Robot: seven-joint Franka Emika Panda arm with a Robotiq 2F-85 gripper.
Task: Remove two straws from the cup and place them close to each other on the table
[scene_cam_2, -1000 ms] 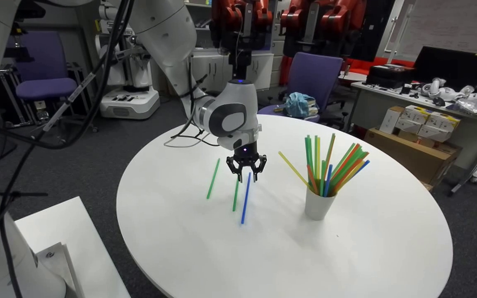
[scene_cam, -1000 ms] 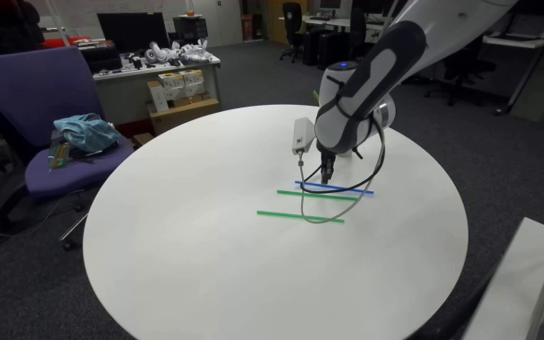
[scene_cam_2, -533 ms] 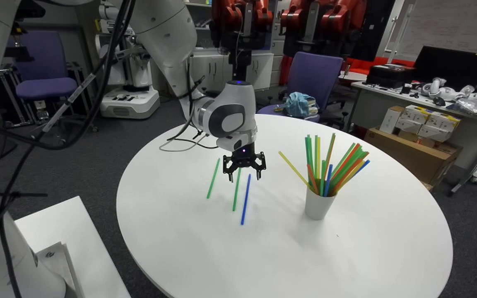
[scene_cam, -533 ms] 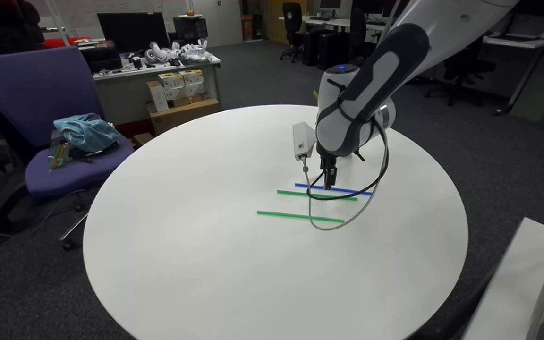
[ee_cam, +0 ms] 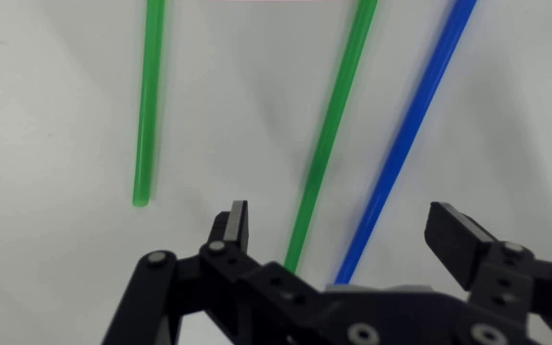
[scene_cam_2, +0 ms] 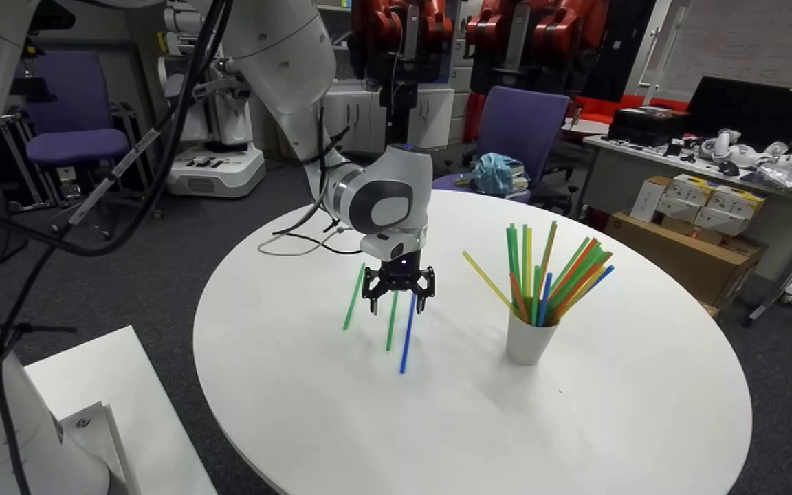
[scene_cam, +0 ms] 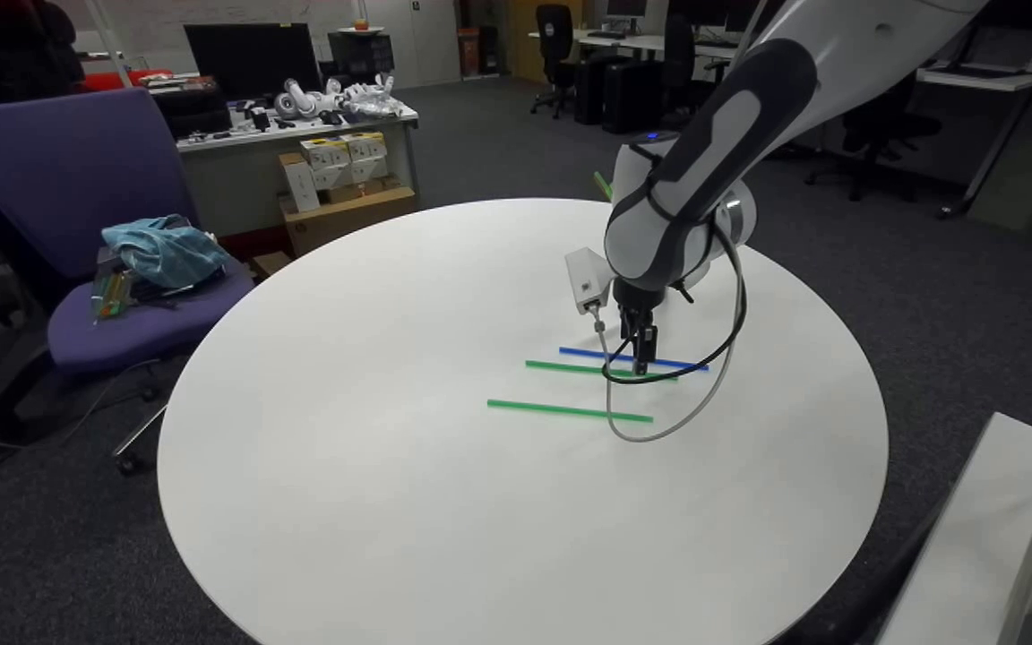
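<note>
My gripper (scene_cam_2: 397, 309) is open above the table (scene_cam_2: 575, 426), pointing down. In the wrist view, a green straw (ee_cam: 333, 110) and a blue straw (ee_cam: 410, 129) run slantwise through the gap of the gripper (ee_cam: 337, 213), touching neither finger. Both lie side by side on the table with a narrow space between them. Farther off, another green straw (ee_cam: 148, 103) lies outside the left finger. The white cup (scene_cam_2: 528, 344) stands upright, holding several coloured straws (scene_cam_2: 561, 282). From an exterior view the arm mostly hides the cup, and a straw tip (scene_cam: 603, 184) shows.
A loose grey and black cable (scene_cam: 659, 437) hangs from the wrist low over the straws. One yellow straw (scene_cam_2: 485, 278) leans far out of the cup. A purple chair (scene_cam: 122, 179) stands beyond the table's edge.
The jaws have spread wide. Over the second my gripper has shifted from the blue straw toward the green ones and sits lower in both exterior views. The blue straw has dropped very slightly.
</note>
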